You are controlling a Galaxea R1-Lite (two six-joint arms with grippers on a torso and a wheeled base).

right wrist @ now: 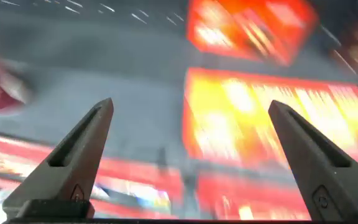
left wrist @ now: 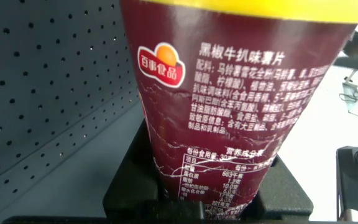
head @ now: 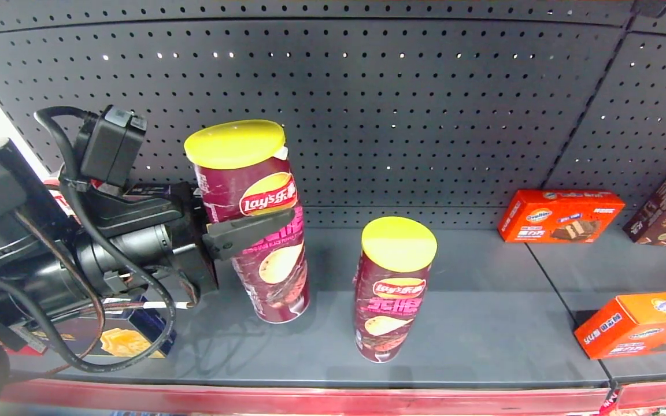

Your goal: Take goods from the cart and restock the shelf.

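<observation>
Head view: left gripper (head: 240, 230) clamped round a chip can (head: 266, 271) at the left of the shelf (head: 483, 329), second can (head: 393, 289) free beside it, open room up to the orange boxes (head: 561, 215); left wrist view adds the held can's back label (left wrist: 241, 93) by the pegboard (left wrist: 36, 93); right wrist view, right gripper (right wrist: 191, 155) spread wide, facing a blurry orange box (right wrist: 260, 118).

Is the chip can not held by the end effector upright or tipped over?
Upright: the can stands on its base, yellow lid uppermost.
</observation>
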